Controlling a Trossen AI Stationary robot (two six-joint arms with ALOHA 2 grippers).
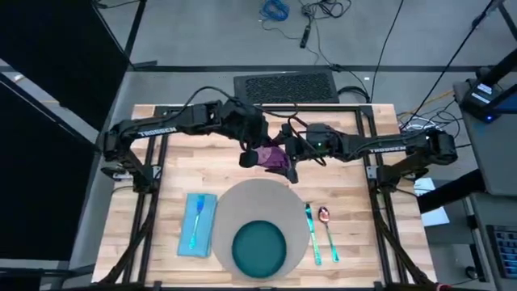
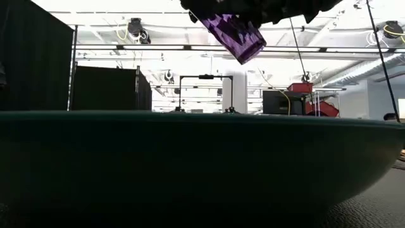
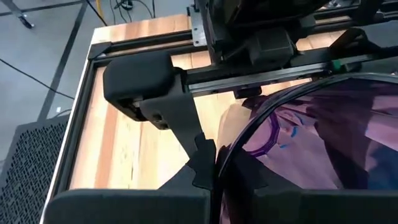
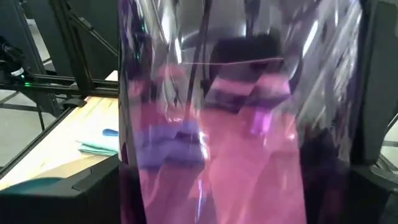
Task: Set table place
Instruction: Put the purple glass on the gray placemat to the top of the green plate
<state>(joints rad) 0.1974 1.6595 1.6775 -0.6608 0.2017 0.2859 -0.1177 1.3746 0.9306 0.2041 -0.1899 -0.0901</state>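
The translucent purple cup (image 1: 275, 156) hangs in the air over the table's middle, above the far edge of the round mat (image 1: 258, 196). It is tilted, with its mouth toward the left arm. My left gripper (image 1: 257, 156) is at its mouth end and my right gripper (image 1: 289, 159) is at its body; both are shut on it. The teal plate (image 1: 259, 247) sits on the mat's near part. A light-blue napkin (image 1: 198, 230) with a teal-handled fork (image 1: 196, 214) lies left of the mat. A knife (image 1: 312, 234) and a spoon (image 1: 327, 230) lie to its right. My left gripper comes level from the table's left, looking into the cup's mouth. One finger (image 3: 198, 155) lies against the outside of the rim (image 3: 219, 165); the other finger is on its inner side. The cup is clear of the table. My right gripper has the cup's wall (image 4: 217, 143) between its two fingers (image 4: 93, 186), which stand on opposite sides of the body. It comes from the table's right. The cup fills the gap between them and hangs tilted, base lower (image 2: 243, 54).
The table (image 1: 174, 174) has bare wood to the left and right of the arms and along its far edge. A black frame (image 1: 153, 162) borders it. In the low view the plate's rim (image 2: 190, 158) blocks most of the tabletop.
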